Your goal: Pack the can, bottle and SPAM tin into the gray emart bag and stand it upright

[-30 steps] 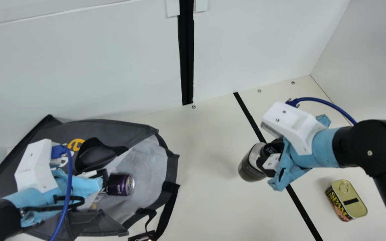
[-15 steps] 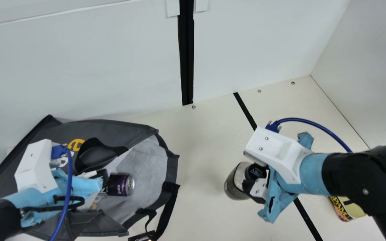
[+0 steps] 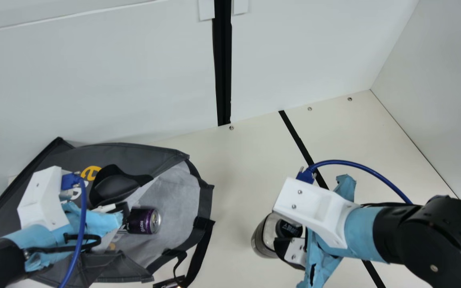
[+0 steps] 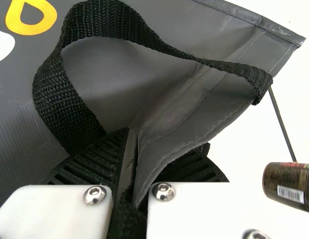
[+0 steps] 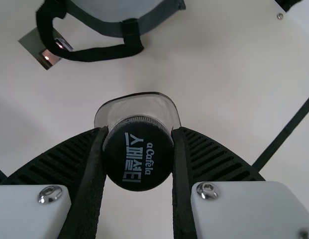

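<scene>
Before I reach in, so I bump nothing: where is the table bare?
Bare table lies between the gray bag and the bottle, and behind the right arm toward the far corner. Crowded: the gray bag, purple can inside and left arm above, and the bottle in the right gripper.

The flat cream table [image 3: 234, 160] is crossed by a straight black line [image 3: 295, 134]. Behind it, a smooth pale-grey wall [image 3: 102, 84] is divided by an upright black strip [image 3: 223, 68], and a plain pale side wall [image 3: 438, 100] is joined.

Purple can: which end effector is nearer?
Left. The left end effector pinches the bag close beside the can; the right end effector grips the bottle, outside the bag's mouth.
</scene>
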Robot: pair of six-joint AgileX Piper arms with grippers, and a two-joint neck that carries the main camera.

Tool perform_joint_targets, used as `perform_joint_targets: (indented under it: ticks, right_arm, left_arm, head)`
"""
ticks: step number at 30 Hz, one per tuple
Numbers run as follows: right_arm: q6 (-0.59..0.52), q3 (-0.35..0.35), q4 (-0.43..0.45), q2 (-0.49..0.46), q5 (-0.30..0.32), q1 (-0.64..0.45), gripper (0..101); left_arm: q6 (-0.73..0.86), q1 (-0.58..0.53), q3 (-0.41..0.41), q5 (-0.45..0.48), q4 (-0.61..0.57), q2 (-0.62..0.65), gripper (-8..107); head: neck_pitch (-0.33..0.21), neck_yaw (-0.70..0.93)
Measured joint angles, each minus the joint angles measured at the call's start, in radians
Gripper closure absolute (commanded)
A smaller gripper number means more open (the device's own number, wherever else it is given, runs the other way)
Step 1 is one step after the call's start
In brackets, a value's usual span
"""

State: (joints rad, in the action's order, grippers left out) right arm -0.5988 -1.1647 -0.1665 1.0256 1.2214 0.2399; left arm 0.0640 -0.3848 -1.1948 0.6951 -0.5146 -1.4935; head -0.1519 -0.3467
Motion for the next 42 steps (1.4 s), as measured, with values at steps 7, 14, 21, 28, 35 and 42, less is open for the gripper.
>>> perform_joint_targets:
  ticks: [7,14,21,28,35,42]
  right_arm:
    - [0.005,-0.034,-0.040,-0.018,0.000,0.027,101]
    - [-0.032,-0.061,-0.123,-0.021,0.000,-0.017,101]
    - [-0.122,-0.070,-0.252,-0.008,-0.007,-0.110,101]
    - [-0.228,-0.008,-0.381,0.026,-0.103,-0.154,101]
    - [-0.324,0.046,-0.503,0.071,-0.192,-0.152,101]
    - [-0.416,0.071,-0.597,0.134,-0.277,-0.133,101]
  left_arm:
    - [0.000,0.000,0.000,0.000,0.000,0.000,107]
    - [0.000,0.000,0.000,0.000,0.000,0.000,107]
    - [0.000,0.000,0.000,0.000,0.000,0.000,107]
    - [0.000,0.000,0.000,0.000,0.000,0.000,107]
    - [0.000,0.000,0.000,0.000,0.000,0.000,107]
    - [0.000,0.000,0.000,0.000,0.000,0.000,107]
  head:
    - [0.000,-0.002]
    - [0.000,0.000]
    - [0.000,0.000]
    - [0.000,-0.002]
    - [0.000,-0.002]
    - [0.000,-0.002]
